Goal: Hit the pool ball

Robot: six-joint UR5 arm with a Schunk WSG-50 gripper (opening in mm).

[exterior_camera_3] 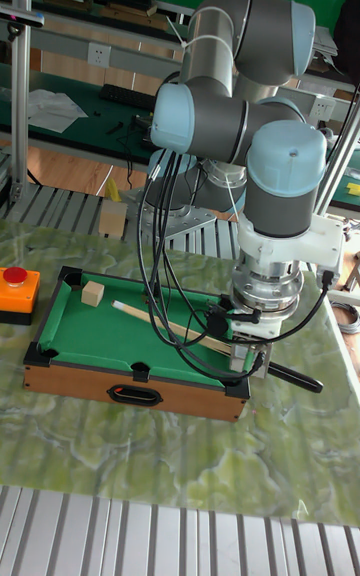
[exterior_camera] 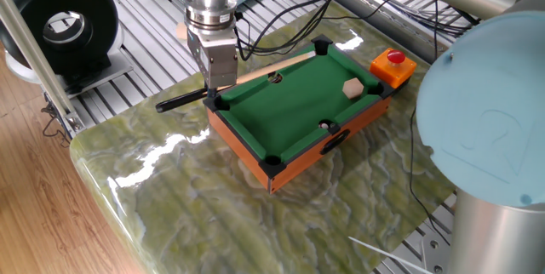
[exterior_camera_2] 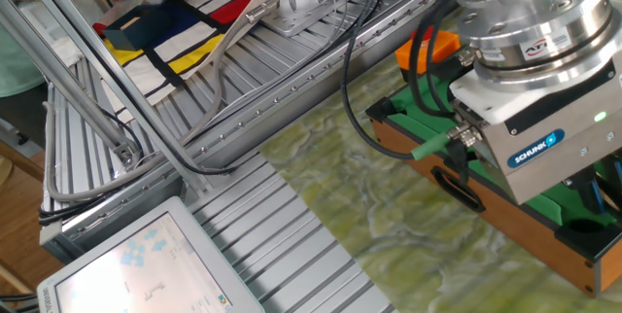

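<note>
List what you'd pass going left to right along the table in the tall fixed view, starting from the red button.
Red round button on its orange box → tan wooden cube on the green felt → pale wooden cue stick → silver two-finger gripper at the mini pool table's right end → cue's black butt.

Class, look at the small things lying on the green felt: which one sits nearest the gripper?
The pool ball, tiny and dark, by the near rail. The tan cube lies farther from the gripper.
</note>
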